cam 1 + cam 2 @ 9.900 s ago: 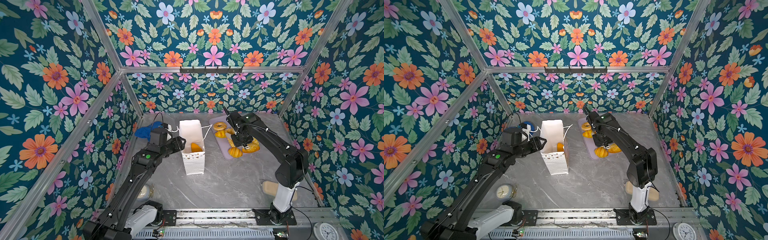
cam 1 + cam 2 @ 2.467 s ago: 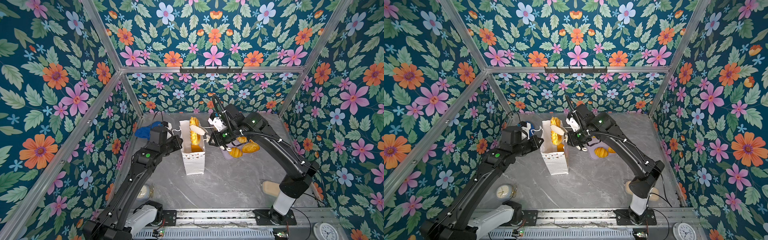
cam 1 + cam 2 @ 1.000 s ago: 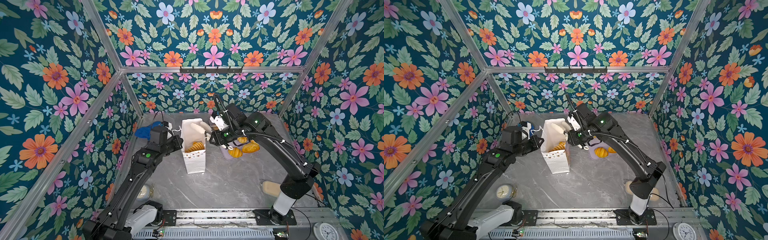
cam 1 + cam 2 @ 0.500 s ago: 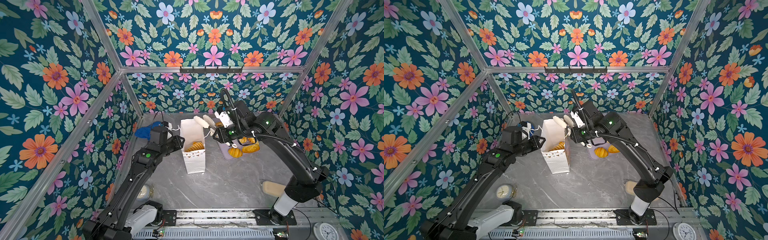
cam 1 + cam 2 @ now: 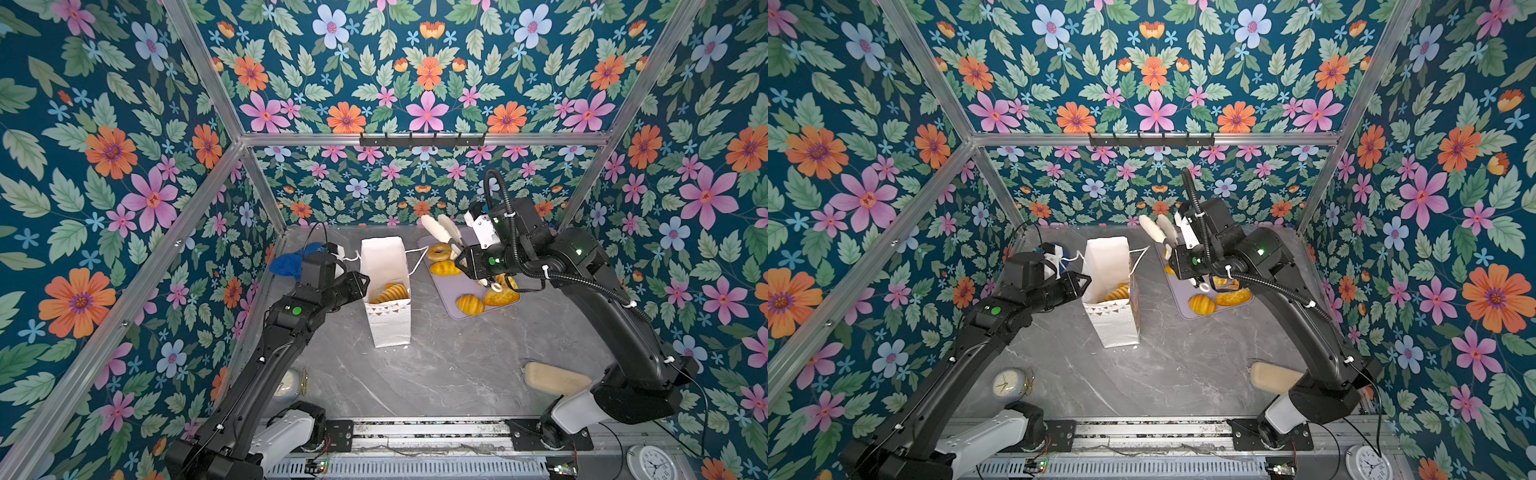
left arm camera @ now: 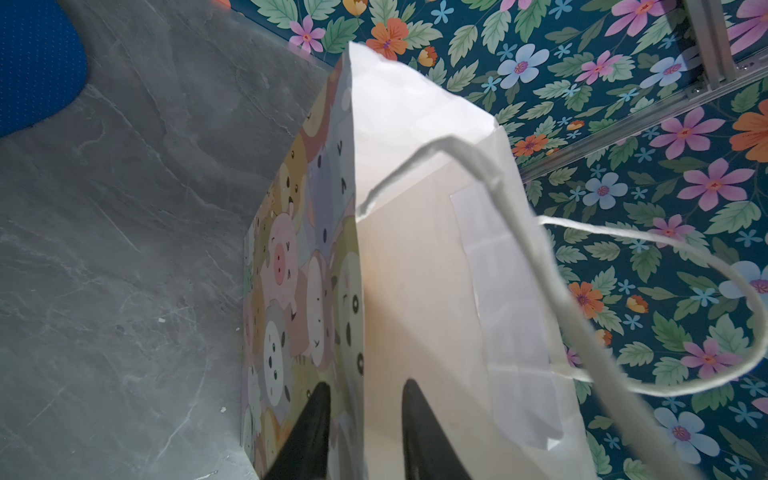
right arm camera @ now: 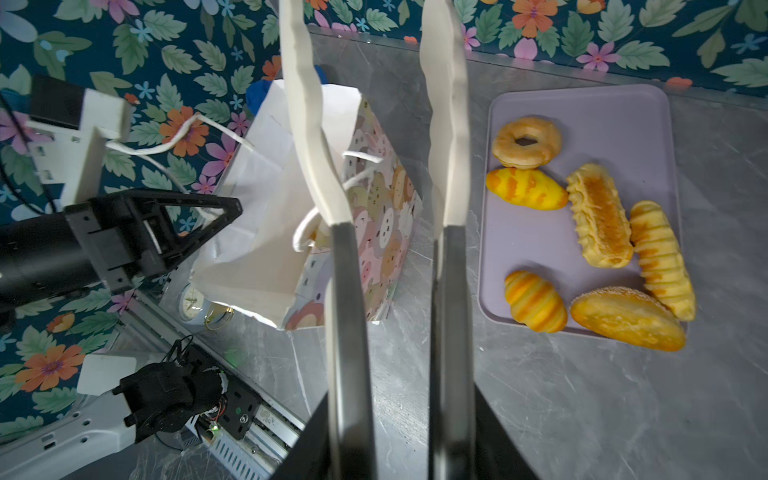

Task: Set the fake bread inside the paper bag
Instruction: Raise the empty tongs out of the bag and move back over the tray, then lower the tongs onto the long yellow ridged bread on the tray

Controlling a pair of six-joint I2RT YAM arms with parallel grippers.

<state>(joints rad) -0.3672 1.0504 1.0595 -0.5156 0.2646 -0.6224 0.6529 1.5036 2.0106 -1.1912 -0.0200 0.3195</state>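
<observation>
Near the middle of both top views, your paper bag [image 5: 384, 266] stands upright on the grey table [image 5: 436, 374] with its mouth open. Ridged fake bread [image 5: 390, 293] lies inside it.

Your left gripper [image 6: 365, 388] sits at the bag's left rim. The left wrist view shows its black fingers [image 6: 316, 411] parted, one on each side of the bag's wall, with a gap on the inner side. So it is released, not pinching.

Right of the bag, your right gripper [image 5: 433, 217] hangs above the far end of the lilac tray [image 5: 467, 318]. Its white fingers [image 7: 316, 145] are spread, with nothing between them.

Six more pieces lie on that tray:
- a ring bagel [image 7: 525, 141] at the far end
- a striped bun [image 7: 525, 189] just beside the bagel
- a frilled loaf [image 7: 600, 216] and a ridged loaf [image 7: 663, 259], which touch side by side
- a small croissant [image 7: 535, 301] and a seeded bun [image 7: 627, 318] at the near edge
</observation>
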